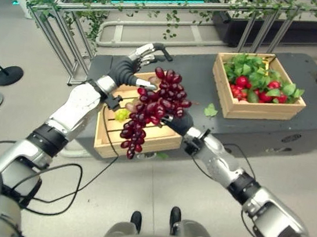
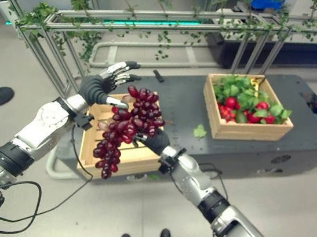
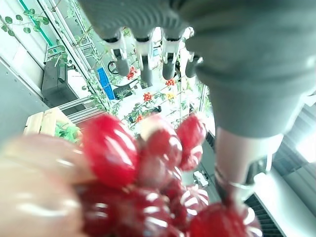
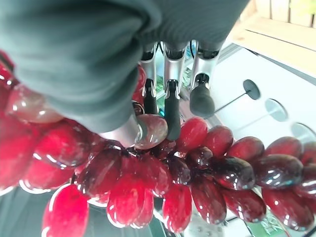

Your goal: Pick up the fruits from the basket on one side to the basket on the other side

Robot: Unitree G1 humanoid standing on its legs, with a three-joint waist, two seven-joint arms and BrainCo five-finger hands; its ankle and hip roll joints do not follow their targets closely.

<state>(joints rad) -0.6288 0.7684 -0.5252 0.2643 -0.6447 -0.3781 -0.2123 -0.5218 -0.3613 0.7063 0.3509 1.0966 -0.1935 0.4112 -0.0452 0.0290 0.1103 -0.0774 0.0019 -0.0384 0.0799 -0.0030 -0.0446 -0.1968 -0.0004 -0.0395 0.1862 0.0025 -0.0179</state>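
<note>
Grapes [image 1: 152, 109], a big bunch of glossy dark-red oval berries, hang in the air above the near crate [image 1: 115, 133] on the dark tabletop [image 1: 199, 77], tapering down to a loose tail. The right robot hand [image 1: 176, 122] grips the bunch from its right side, fingers curled into the berries. The left robot hand [image 1: 137, 63] sits at the bunch's top, its fingers spread and relaxed, its thumb touching the upper berries. The far crate [image 1: 259, 88] holds red fruits and green leaves. One leaf [image 1: 210, 110] lies between the crates.
</note>
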